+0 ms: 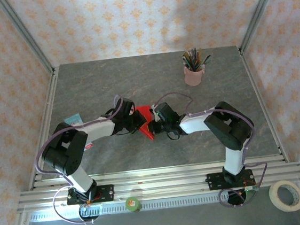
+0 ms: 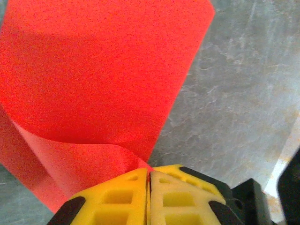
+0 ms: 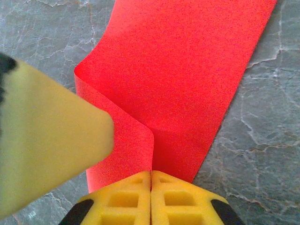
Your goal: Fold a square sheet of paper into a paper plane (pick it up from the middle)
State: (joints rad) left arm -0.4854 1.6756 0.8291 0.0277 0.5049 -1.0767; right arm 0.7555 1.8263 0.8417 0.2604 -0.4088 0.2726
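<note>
Top view: at frame centre, the left gripper [image 1: 140, 122] and the right gripper [image 1: 154, 126] meet over the thin, bright red square sheet of paper [image 1: 146, 115] on the grey stone-patterned table [image 1: 136, 81].

Left wrist view: at bottom centre, the yellow fingers [image 2: 126, 197] are clenched on the sheet's curled edge.

Right wrist view: at bottom centre, the jaws likewise pinch the sheet's fold.

The left arm [image 1: 95, 130] and right arm [image 1: 194, 123] are built alike: white links between rounded black joint housings. A thin lilac cable [image 1: 49, 138] loops loosely along each. Both stand on black base plates [image 1: 102, 191]. The left gripper [image 2: 150, 174] and right gripper [image 3: 150, 174] have bright yellow fingers [image 2: 124, 197] with black corners and square moulded recesses.
</note>
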